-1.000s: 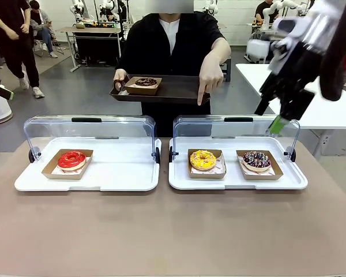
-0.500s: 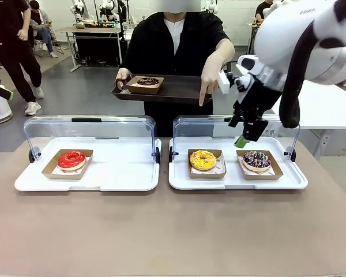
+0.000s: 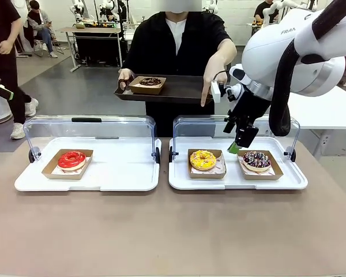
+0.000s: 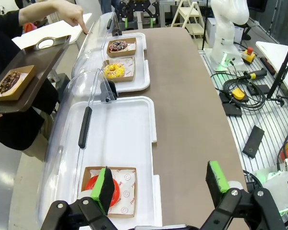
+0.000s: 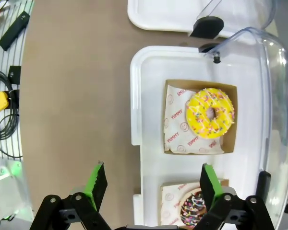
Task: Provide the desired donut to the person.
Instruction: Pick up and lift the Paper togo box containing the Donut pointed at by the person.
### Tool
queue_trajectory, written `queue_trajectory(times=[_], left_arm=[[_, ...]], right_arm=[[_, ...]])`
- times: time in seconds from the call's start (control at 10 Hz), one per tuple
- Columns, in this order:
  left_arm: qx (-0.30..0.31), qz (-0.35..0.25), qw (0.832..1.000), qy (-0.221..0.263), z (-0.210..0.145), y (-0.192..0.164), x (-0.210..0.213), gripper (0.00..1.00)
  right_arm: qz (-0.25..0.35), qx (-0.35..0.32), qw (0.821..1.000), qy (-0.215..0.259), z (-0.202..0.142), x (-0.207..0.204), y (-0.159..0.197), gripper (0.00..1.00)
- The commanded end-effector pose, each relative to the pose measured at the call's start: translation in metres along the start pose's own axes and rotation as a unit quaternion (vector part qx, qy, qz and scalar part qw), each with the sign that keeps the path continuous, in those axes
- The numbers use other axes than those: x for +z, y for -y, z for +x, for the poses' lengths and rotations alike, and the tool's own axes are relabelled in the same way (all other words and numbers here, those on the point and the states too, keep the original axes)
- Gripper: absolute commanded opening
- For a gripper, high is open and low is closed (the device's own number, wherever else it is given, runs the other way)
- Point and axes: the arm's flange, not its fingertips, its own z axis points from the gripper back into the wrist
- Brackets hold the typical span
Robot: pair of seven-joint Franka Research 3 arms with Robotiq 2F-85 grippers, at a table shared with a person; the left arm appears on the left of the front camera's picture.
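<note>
- Person [image 3: 173, 46] is standing at the far side, holding a brown tray [image 3: 187, 91] in one hand and pointing the other hand [image 3: 210, 74] down over the right-hand case.
- The finger is lining up with the yellow donut [image 3: 203, 159], so I'm reading that one as the pick.
- Yellow donut is sitting in its card box at the left end of the white tray [image 3: 230, 183]. The lid [image 3: 190, 127] is standing swung up behind it.
- Choc donut [image 3: 256, 160] is sitting boxed just beside it, on the robot's right.
- Right gripper [image 3: 237, 144] is hanging with jaws spread and empty, above the gap between the two boxes.
- Wrist view from the right gripper [image 5: 152, 179]:
  - Yellow donut [image 5: 211, 112] is lying toward the picture's top, offset to the right-hand finger's side.
  - Choc donut [image 5: 197, 211] is sitting almost under that same finger.
- The relation that matters: the target is lying to the robot's left of the gripper, so the next move is calling for a short shift that way before dropping.
- The box is looking near square, with edges running square to the jaw line, so I'm expecting no wrist roll.
- Left gripper [image 4: 160, 181] is also spread and empty, hovering well off to the left of the red donut [image 4: 90, 186]. It is well apart from the yellow one, so the right arm is nearer.
- Risk: a straight drop from here is likely clipping the choc box.
</note>
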Motion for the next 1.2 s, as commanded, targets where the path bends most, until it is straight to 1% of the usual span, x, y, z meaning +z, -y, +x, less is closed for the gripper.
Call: queue_trajectory(times=[0.0,0.5,0.6,0.8,0.9,1.1], left_arm=[[-0.002,0.002,1.000,0.002,0.001,0.002,0.000,1.00],[-0.002,0.002,1.000,0.002,0.001,0.002,0.000,1.00],[-0.002,0.002,1.000,0.002,0.001,0.002,0.000,1.00],[-0.002,0.002,1.000,0.002,0.001,0.002,0.000,1.00],[-0.002,0.002,1.000,0.002,0.001,0.002,0.000,1.00],[-0.002,0.002,1.000,0.002,0.001,0.002,0.000,1.00]], right_arm=[[-0.006,0.004,1.000,0.000,0.001,0.002,0.000,1.00],[-0.003,0.001,1.000,0.001,0.001,0.003,0.001,1.00],[0.008,-0.007,0.999,-0.031,0.009,-0.012,0.004,1.00],[0.001,-0.027,0.995,-0.094,0.025,-0.039,0.013,1.00],[-0.006,-0.037,0.993,-0.107,0.029,-0.047,0.014,1.00],[-0.001,-0.053,0.990,-0.128,0.031,-0.068,0.018,1.00]])
